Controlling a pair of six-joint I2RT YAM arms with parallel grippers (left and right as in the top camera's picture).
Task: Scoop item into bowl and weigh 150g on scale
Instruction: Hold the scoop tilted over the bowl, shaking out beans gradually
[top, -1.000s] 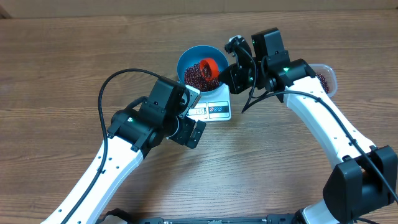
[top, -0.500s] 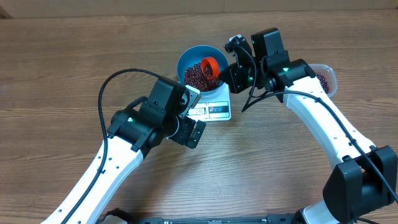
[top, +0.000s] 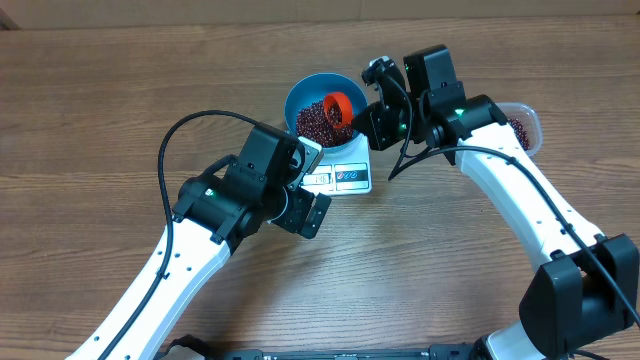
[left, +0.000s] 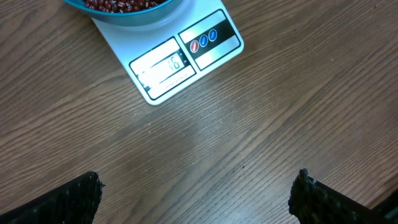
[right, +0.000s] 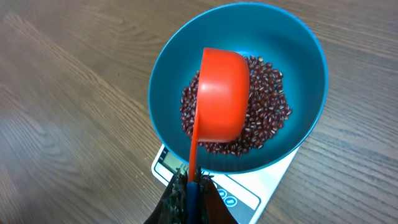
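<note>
Left jaws: spread wide and empty over bare worktop (left: 249, 155) just short of the scale (left: 186, 34); hold them there so you can read its display (left: 163, 64). Right jaws: clamped on the handle of the orange scoop (right: 222, 93), which is tipped on its side over the beans (right: 270, 106) heaped in the blue bowl (right: 305, 62) on the scale. Pour with small wrist turns, clear of the rim, and check the digits between pours.

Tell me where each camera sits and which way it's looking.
Overhead: above the table, looking down at both arms, the bowl and scale.
Left wrist: looks down at the scale; open left hand's fingertips at the bottom corners.
Right wrist: looks down on the scoop over the beans; right hand shut on its handle.
Shared: scale and bowl appear in all three.
</note>
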